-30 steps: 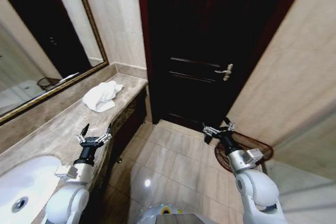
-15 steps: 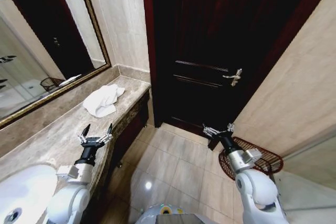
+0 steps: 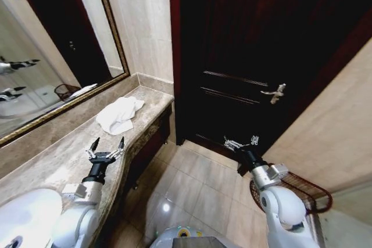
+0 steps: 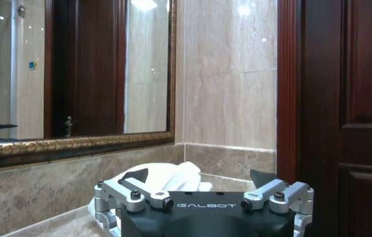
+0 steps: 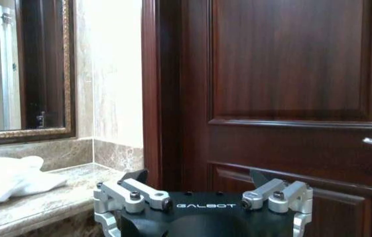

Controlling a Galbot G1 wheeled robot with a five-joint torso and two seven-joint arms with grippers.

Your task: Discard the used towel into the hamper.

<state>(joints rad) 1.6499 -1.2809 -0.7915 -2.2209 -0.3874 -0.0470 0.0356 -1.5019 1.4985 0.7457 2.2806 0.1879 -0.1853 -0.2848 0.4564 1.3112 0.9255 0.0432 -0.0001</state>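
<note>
Left pincer [image 3: 105, 143]: raised over the marble worktop [image 3: 64, 155], fingers spread wide, nothing between them. It points along the worktop toward the far end. In the left wrist view the same pincer [image 4: 199, 176] stands released, its two dark fingertips well apart, with the white cloth showing beyond and between them.

Right pincer [image 3: 241, 142]: held over the tiled floor [image 3: 192, 184], in front of the dark wooden door [image 3: 250, 56]. Fingers are likewise spread and empty. The right wrist view confirms the released state [image 5: 199, 175]; the door panel is directly ahead of it.

Towel [image 3: 120, 115]: white, crumpled in a loose heap, lying on the worktop near its far end, close to the wall corner and the front edge. It is well apart from both pincers. No contact with either. In the right wrist view the towel [image 5: 8, 178] lies on the worktop to one side of the door frame.

Hamper [image 3: 302, 193]: dark reddish-brown open-weave basket, standing on the floor by the wall on the robot's right, beside the door. It is partly hidden behind the right arm; only its rim and part of its wall show. Contents cannot be told.

A framed mirror [image 3: 52, 56] runs along the wall above the worktop. A white sink basin [image 3: 26, 219] is set in the worktop's near end, by the left arm.
</note>
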